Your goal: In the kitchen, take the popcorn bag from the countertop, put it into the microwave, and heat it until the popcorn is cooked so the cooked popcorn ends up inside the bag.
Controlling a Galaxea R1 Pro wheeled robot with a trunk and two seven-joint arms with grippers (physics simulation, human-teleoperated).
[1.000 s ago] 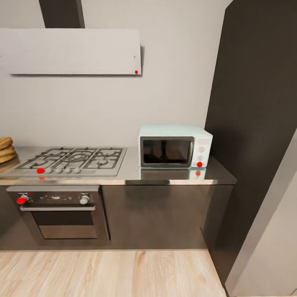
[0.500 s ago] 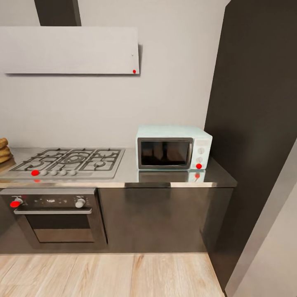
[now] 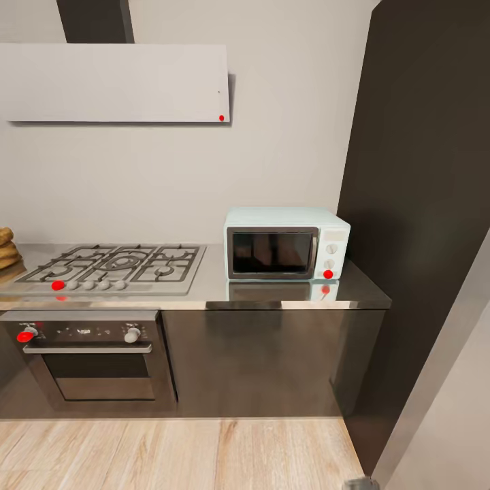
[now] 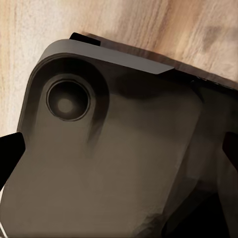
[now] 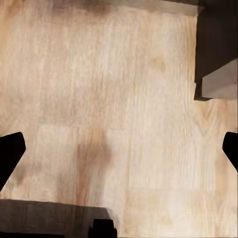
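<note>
The pale-blue microwave (image 3: 287, 243) stands on the grey countertop (image 3: 272, 292) at its right end, with its dark glass door closed and a red dot by its lower knob. The popcorn bag is out of view. In the left wrist view my left gripper (image 4: 119, 148) hangs open over a dark grey part of my own base (image 4: 114, 163), its black fingertips (image 4: 10, 153) far apart. My right gripper (image 5: 119, 148) is open above the light wood floor (image 5: 109, 99), holding nothing.
A gas hob (image 3: 112, 267) lies left of the microwave, above a steel built-in oven (image 3: 92, 354), under a white hood (image 3: 116, 83). A tall dark cabinet (image 3: 422, 204) bounds the counter on the right. A tan stacked thing (image 3: 5, 246) is cut by the left edge.
The whole head view shifted a little a second ago, so the camera moved; since half a second ago it has held still. Nothing on the counter has moved.
</note>
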